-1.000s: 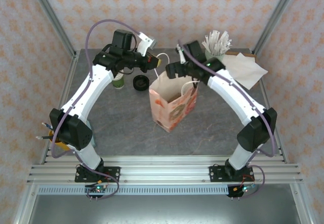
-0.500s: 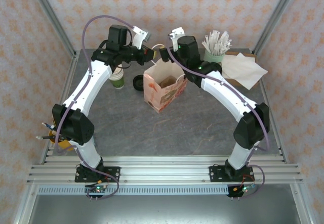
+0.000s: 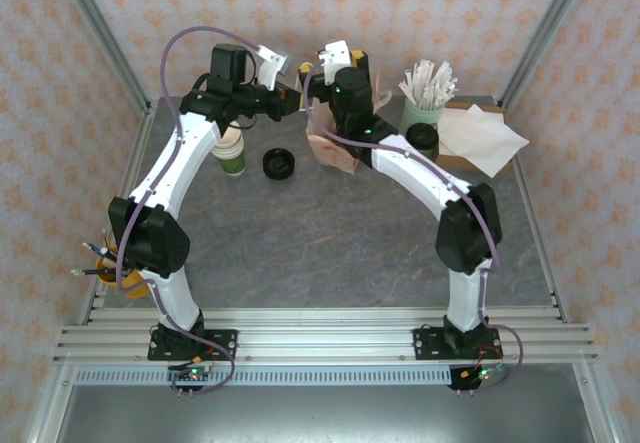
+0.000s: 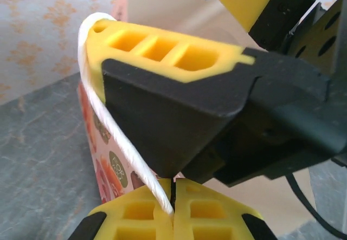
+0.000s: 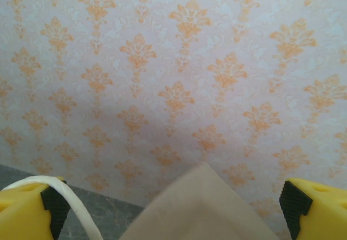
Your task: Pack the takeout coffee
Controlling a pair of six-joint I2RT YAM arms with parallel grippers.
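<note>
Holding the bag (image 3: 335, 151) by its handle (image 4: 111, 129), we have the left jaws pinched on it, the right jaws spread wide. The coffee (image 3: 422, 141) stands on the tabletop (image 3: 330, 248) just right of the bag, unpacked; putting it inside remains.

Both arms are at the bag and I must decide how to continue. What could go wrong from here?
1. The white cord handle of the pink patterned paper bag merely lies over one finger of the open right gripper; it may slip off.
2. The shut left gripper pinches the same cord; a hard pull could tear it or tip the bag.
3. The black-lidded paper cup stands close beside the right forearm; a swing might knock it over.
</note>
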